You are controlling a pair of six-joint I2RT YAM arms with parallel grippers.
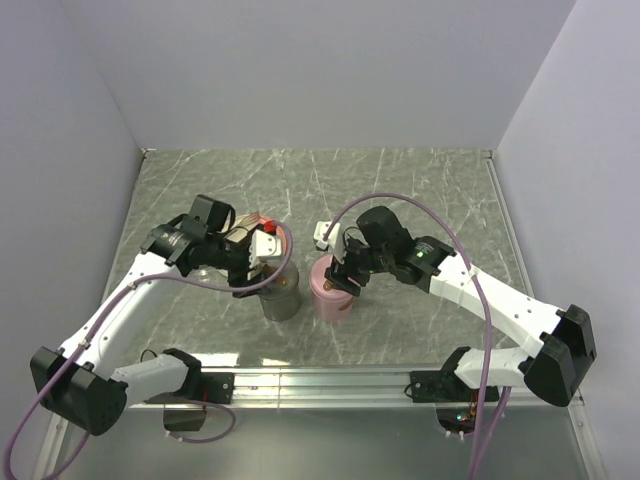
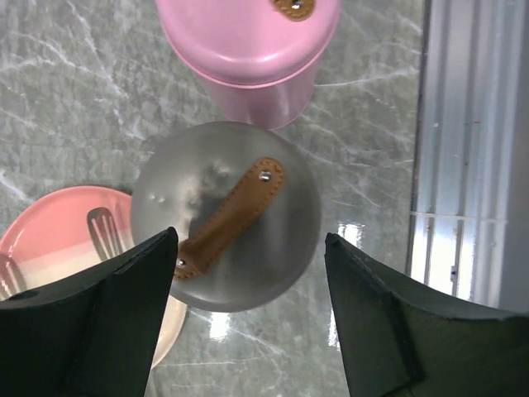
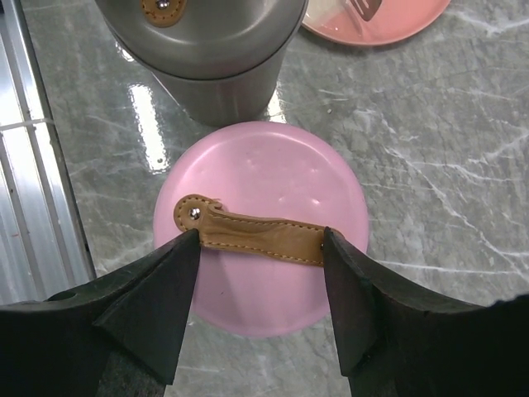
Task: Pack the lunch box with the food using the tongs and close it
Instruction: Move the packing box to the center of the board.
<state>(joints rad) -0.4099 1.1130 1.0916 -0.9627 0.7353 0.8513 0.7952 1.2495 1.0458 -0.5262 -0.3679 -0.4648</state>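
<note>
The lunch box shows as two round lidded tins side by side. The grey tin (image 1: 282, 298) has a brown strap (image 2: 231, 215) on its lid (image 2: 281, 248). My left gripper (image 2: 248, 248) hangs open just above that lid, holding nothing. The pink tin (image 1: 332, 290) sits to its right, and its lid (image 3: 264, 174) bears a tan strap (image 3: 256, 236). My right gripper (image 3: 260, 240) is open over it, a fingertip at each end of the strap. The silver tongs (image 2: 101, 231) lie on a pink plate (image 2: 50, 231). No food shows in any view.
An aluminium rail (image 1: 320, 380) runs along the table's near edge, close in front of both tins. The plate (image 3: 388, 25) lies just beyond the grey tin (image 3: 215, 50), under my left arm. White walls close in the marble table on three sides.
</note>
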